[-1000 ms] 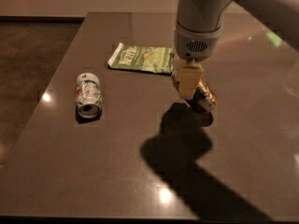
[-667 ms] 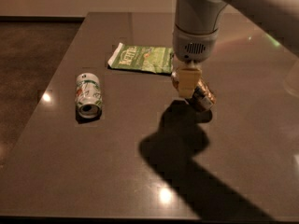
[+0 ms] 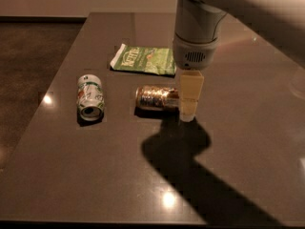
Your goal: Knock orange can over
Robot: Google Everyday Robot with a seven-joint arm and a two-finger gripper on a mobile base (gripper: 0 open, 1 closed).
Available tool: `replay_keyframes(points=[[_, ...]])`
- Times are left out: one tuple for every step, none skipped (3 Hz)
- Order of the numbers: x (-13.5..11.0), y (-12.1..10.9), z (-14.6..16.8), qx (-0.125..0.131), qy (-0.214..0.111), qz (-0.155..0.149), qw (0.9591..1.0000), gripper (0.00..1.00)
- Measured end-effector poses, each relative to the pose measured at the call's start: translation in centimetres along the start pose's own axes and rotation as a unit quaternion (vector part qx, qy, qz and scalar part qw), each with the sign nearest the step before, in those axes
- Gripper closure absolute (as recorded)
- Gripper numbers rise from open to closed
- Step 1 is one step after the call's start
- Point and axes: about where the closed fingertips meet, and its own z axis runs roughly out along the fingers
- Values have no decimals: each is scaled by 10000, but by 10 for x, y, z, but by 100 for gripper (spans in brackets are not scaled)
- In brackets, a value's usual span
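The orange can (image 3: 155, 98) lies on its side on the dark table (image 3: 95, 175), its coppery body pointing left to right. My gripper (image 3: 189, 105) hangs from the pale arm (image 3: 198, 27), pointing straight down. It stands at the can's right end and touches it or nearly does. The can's right end is hidden behind the gripper.
A white-and-green can (image 3: 90, 97) lies on its side to the left of the orange can. A green chip bag (image 3: 144, 59) lies flat behind them. The table's left edge (image 3: 52, 94) drops to a dark floor. The arm's shadow covers the front right.
The orange can showed at the gripper's right before. It now lies on its side to the gripper's left. The gripper has come lower and slightly nearer.
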Motion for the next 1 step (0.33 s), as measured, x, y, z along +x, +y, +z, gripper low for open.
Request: replay_keyframes(points=[[0,0,0,8,-6,0,10000,0]])
